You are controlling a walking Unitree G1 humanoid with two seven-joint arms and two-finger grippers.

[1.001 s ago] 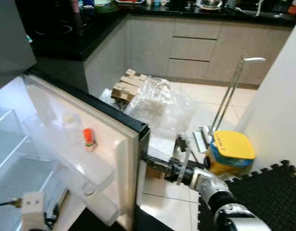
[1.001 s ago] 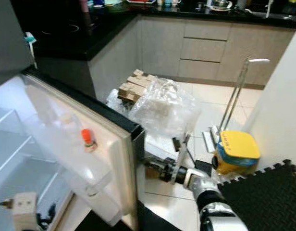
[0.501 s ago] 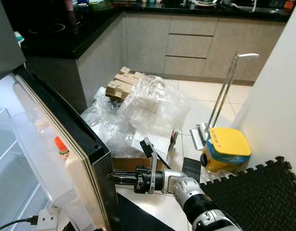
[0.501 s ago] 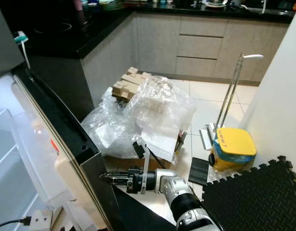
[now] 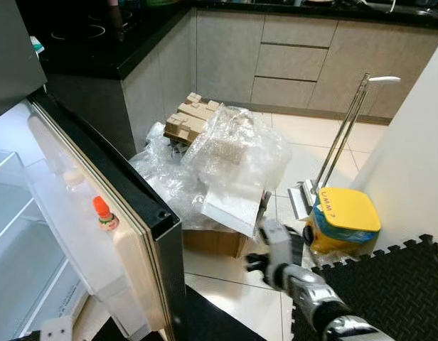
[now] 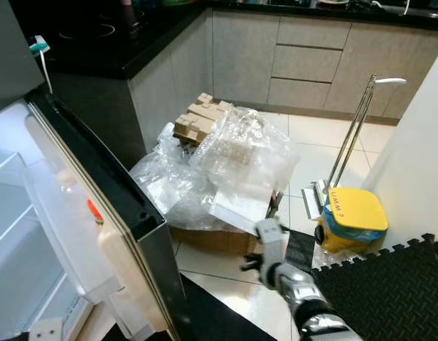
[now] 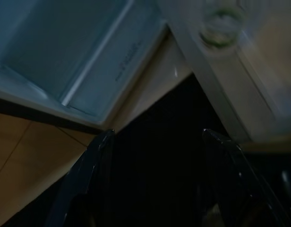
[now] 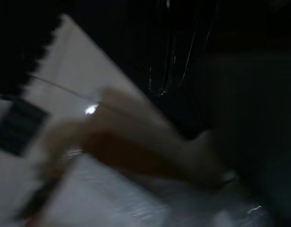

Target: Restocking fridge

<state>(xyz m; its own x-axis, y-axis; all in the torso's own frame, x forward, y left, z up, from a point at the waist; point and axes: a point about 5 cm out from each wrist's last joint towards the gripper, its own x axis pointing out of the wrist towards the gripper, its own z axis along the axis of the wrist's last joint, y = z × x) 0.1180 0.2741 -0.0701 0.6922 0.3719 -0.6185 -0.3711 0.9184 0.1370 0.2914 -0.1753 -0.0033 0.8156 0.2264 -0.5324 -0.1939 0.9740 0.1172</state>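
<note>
The right end effector (image 5: 256,261) hangs low over the tiled floor (image 5: 240,298), blurred, just beside the cardboard box (image 5: 213,241) that sits under a heap of clear bubble wrap (image 5: 230,160); whether its fingers are apart or together I cannot tell, and nothing can be seen in its grip. The left end effector (image 7: 157,142), seen from its wrist camera, has its two black fingers (image 7: 96,156) spread apart and empty, pointing at the lower edge of the fridge. Further out, the fridge door (image 5: 109,213) stands wide open, its inner shelf holding a small bottle with an orange cap (image 5: 103,212) and a pale jar (image 5: 75,181) behind it; the fridge shelves (image 5: 13,213) on the far left look bare. Beyond the wrap lie stacked cartons (image 5: 187,119), and to its right a yellow-lidded bucket (image 5: 345,217) with a long-handled tool (image 5: 347,135), and a black foam mat (image 5: 397,291). The stock to load is probably in the box. The risk, as I judge it, is that the right arm snags the loose wrap or knocks the open door's edge, since both crowd its path.
</note>
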